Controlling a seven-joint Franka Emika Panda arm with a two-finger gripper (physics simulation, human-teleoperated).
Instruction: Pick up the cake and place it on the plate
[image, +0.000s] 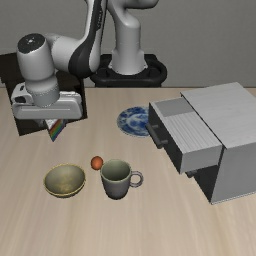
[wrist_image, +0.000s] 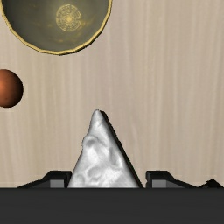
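Clamped from both sides between the fingers of the pincer (wrist_image: 107, 180) is the cake (wrist_image: 105, 150), a pale wedge held above the wooden surface (wrist_image: 175, 96). Beyond it on the surface, an orange ball (wrist_image: 8, 87) and an olive bowl (wrist_image: 59, 22) are seen. The blue plate (image: 133, 120) is found well apart, toward the exterior view's right, just beside a grey cabinet (image: 225, 130) whose drawer (image: 180, 135) is pulled out. A mug (image: 118, 178) is set beside the ball.
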